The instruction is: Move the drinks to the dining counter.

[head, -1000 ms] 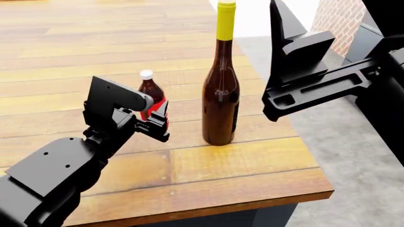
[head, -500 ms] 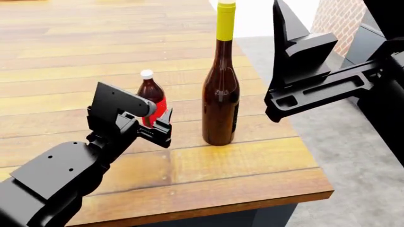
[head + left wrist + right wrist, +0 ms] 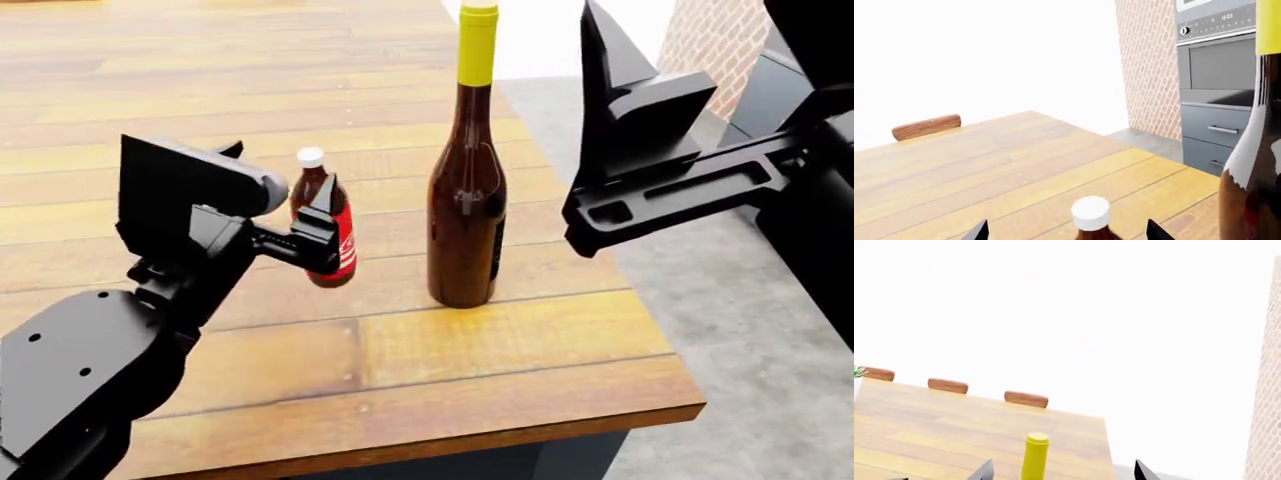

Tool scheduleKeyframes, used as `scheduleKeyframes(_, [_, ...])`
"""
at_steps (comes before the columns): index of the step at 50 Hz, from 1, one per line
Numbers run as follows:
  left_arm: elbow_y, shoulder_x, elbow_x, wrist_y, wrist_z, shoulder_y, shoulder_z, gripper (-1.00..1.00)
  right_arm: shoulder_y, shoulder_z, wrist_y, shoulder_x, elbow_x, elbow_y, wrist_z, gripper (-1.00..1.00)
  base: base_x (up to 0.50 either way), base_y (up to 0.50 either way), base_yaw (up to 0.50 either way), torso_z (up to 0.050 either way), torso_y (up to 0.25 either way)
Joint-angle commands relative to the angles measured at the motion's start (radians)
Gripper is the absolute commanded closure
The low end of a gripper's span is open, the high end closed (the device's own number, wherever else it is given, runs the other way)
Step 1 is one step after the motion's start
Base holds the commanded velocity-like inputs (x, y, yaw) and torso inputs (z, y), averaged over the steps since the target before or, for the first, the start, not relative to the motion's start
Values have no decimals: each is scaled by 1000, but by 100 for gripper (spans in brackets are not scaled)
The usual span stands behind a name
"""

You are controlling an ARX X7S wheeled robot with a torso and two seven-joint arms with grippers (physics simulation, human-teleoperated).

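The left hand (image 3: 324, 232) is open around the cola bottle (image 3: 327, 225), its label half hidden behind a finger, beside the wine bottle (image 3: 467, 190) on the wooden table (image 3: 441, 360). The right hand (image 3: 607, 75) hovers spread, partly cut off. The green bottle is out of view.

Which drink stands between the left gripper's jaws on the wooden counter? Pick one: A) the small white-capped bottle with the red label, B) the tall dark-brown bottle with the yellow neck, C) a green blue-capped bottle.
A: the small white-capped red-labelled bottle stands between the left gripper's jaws.
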Motion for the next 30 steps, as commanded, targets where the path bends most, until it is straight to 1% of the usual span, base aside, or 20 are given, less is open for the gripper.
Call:
scheduleKeyframes(1, [179, -20, -101, -81, -105, -30, -127, -100, -12, -21, -14, -2, 36, 22, 15, -100, 0, 0, 0, 0, 0])
scheduleKeyframes(2, [187, -20, -110, -88, -110, -33, -132, -100, -9, -35, -13, 1, 45, 29, 34, -100, 0, 0, 0, 0, 0])
scheduleKeyframes(3, [198, -22, -117, -93, -113, -36, -135, -100, -16, -19, -30, 0, 39, 31, 34, -100, 0, 0, 0, 0, 0])
scheduleKeyframes(7, [272, -29, -212, -166, -159, -72, -186, -100, -10, -23, -39, 3, 47, 44, 53, -100, 0, 0, 0, 0, 0])
scheduleKeyframes(10, [294, -29, -258, -190, -180, -89, -215, -100, 29, -69, -8, 10, 34, 69, 128, -100, 0, 0, 0, 0, 0])
scheduleKeyframes(11, [304, -30, -275, -204, -190, -98, -221, -100, -15, -21, -51, -2, 16, 63, 73, -100, 0, 0, 0, 0, 0])
scheduleKeyframes(12, [313, -30, -295, -216, -201, -110, -230, -100, -8, -16, -32, 0, -7, 61, 44, -100, 0, 0, 0, 0, 0])
scheduleKeyframes(16, [337, -29, -370, -254, -244, -148, -268, -100, -49, -3, -27, 28, -49, 72, 28, -100, 0, 0, 0, 0, 0])
scheduleKeyframes(17, [341, -29, -381, -260, -251, -154, -272, -100, -75, 25, -54, 27, -62, 66, 13, -100, 0, 0, 0, 0, 0])
scheduleKeyframes(18, [348, -30, -394, -270, -261, -164, -272, -100, -30, -29, 16, 42, -56, 61, 41, -100, 0, 0, 0, 0, 0])
scheduleKeyframes(19, [349, -30, -400, -275, -266, -168, -272, -100, -47, -2, -8, 35, -83, 42, 35, -100, 0, 0, 0, 0, 0])
scheduleKeyframes(20, [353, -32, -419, -287, -279, -182, -278, -100, -68, 24, -38, 23, -60, 39, -18, -100, 0, 0, 0, 0, 0])
scheduleKeyframes(23, [359, -34, -466, -306, -306, -208, -294, -100, -74, 35, -35, 32, -90, 39, -23, -100, 0, 0, 0, 0, 0])
scheduleKeyframes(24, [362, -35, -468, -307, -310, -210, -295, -100, -69, 19, -19, 38, -87, 49, -14, -100, 0, 0, 0, 0, 0])
scheduleKeyframes(27, [362, -35, -466, -305, -308, -211, -287, -100, -73, 27, -34, 27, -87, 45, -20, -100, 61, -24, 0, 0, 0])
scheduleKeyframes(30, [358, -37, -436, -289, -291, -196, -271, -100, -69, 19, -31, 22, -83, 49, -23, -100, 467, -275, 0, 0, 0])
